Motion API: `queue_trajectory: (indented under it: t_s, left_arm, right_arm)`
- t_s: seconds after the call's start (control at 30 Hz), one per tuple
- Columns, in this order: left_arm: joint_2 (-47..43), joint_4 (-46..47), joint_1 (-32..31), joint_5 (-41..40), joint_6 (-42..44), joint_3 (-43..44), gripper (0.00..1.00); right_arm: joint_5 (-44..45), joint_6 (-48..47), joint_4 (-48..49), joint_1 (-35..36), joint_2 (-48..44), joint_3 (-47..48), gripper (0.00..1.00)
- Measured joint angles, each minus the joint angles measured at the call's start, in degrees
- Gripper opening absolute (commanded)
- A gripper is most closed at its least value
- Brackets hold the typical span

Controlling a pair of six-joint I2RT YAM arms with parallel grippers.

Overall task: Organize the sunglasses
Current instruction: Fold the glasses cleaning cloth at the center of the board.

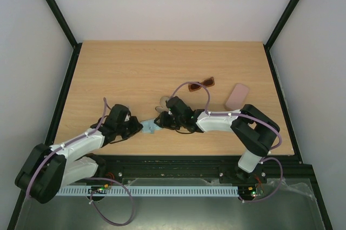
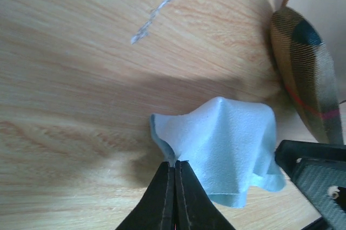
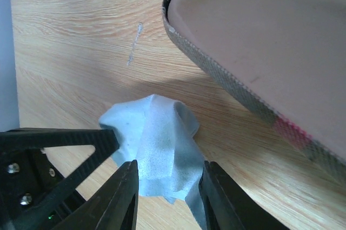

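top view: the reddish-brown sunglasses (image 1: 201, 84) lie flat on the table (image 1: 135, 73), beyond the right arm and well apart from both grippers, with the flat pink case (image 1: 237, 96) to their right. the open plaid case shows only partly, as greyish lobes just beyond the right gripper (image 1: 161, 123); whether they touch it cannot be told. the left gripper (image 1: 141, 127) and the right gripper point at each other near the front of the table, with a light blue cloth (image 1: 150, 127) between their tips.

left wrist view: the left gripper (image 2: 174, 166) has its fingers pressed together with no gap, nipping the near edge of the cloth (image 2: 221, 143), which stands up in a crumpled tent. a plaid case (image 2: 305, 73) with a red stripe lies at the right. part of the right gripper shows as a black block at the lower right, against the cloth's far side.

right wrist view: the right gripper (image 3: 168, 164) is part closed, and the bunched cloth (image 3: 151, 127) fills the gap between its fingers, but it is not yet gripped. the open case (image 3: 259, 40) lies just beyond, with its pale lining showing.
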Motion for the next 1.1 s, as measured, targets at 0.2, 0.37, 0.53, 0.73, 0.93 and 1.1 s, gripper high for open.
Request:
queue_trajectory:
  t_s: [0.2, 0.37, 0.53, 0.73, 0.93, 1.1]
  left_arm:
    - [-0.85, -4.07, 0.28, -1.79, 1.51, 3.50, 0.02]
    - [-5.62, -11.50, 1.99, -5.05, 3.19, 8.02, 0.02]
    - [-7.87, -15.61, 3.50, -6.01, 4.55, 10.29, 0.02]
    - [-7.63, -18.69, 4.00, -4.90, 5.73, 11.06, 0.02]
    - [-7.08, -20.13, 4.00, -3.72, 7.15, 12.98, 0.02]
    - [-7.02, -21.24, 4.00, -2.89, 7.67, 13.60, 0.02]
  right_arm:
    - [3.26, -1.86, -3.89, 0.00, -0.02, 0.79, 0.40]
    - [8.68, -4.22, -8.94, 0.00, -0.66, 1.27, 0.43]
    - [10.75, -5.38, -11.30, 0.00, -0.76, 1.70, 0.43]
    - [4.20, -4.20, -8.48, -0.87, -1.33, 0.87, 0.42]
    - [-9.44, 3.04, 1.46, -1.64, -4.52, -3.13, 0.38]
    - [-17.55, 10.43, 10.03, -1.68, -4.63, -4.70, 0.37]
